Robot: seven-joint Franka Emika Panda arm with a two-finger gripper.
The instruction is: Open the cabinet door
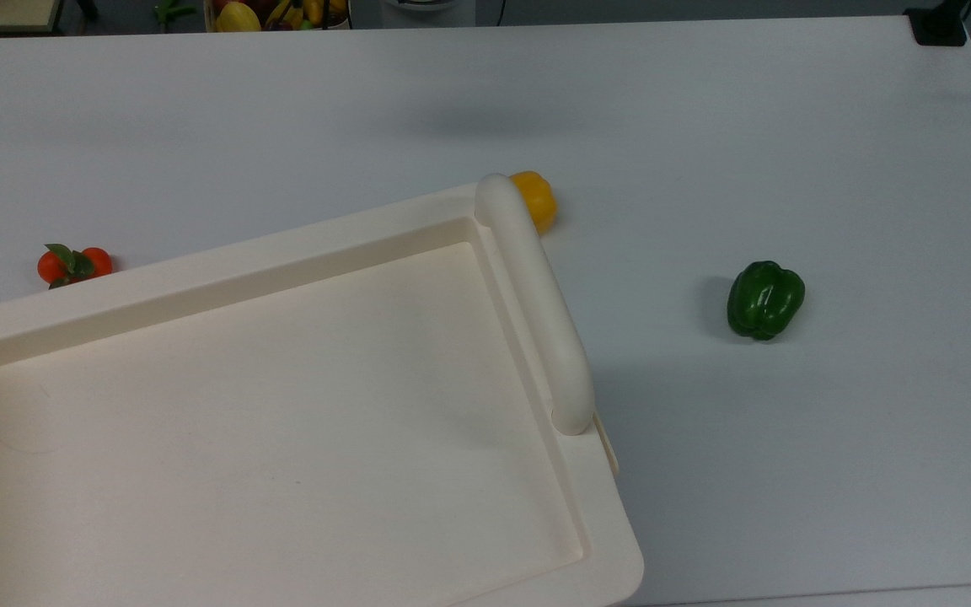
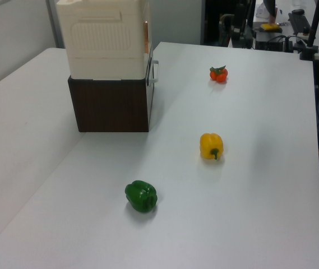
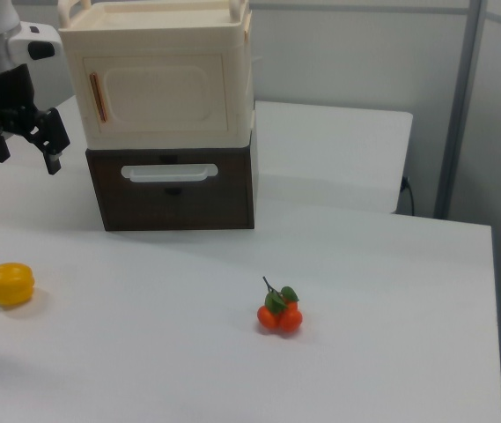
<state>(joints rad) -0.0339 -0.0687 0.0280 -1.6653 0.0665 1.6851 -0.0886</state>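
Note:
The cabinet [image 3: 158,84] is a cream unit on a dark brown base, standing at the back of the white table. Its cabinet door [image 3: 162,95] is the cream front panel with a thin vertical tan handle [image 3: 98,97] at the right view's left edge, and it lies flush and shut. From above, the cabinet [image 1: 283,405] shows a recessed top and a thick rounded bar [image 1: 536,295], with part of the side wall [image 1: 608,445] as a narrow strip below the bar's end. My gripper [image 3: 28,159] hangs open to the right view's left of the cabinet, apart from the door, holding nothing.
A yellow pepper [image 2: 211,145], a green pepper [image 2: 141,196] and a small bunch of tomatoes [image 2: 218,73] lie on the table [image 1: 789,126] around the cabinet. The brown base has a drawer with a white handle [image 3: 169,173]. A second table stands behind.

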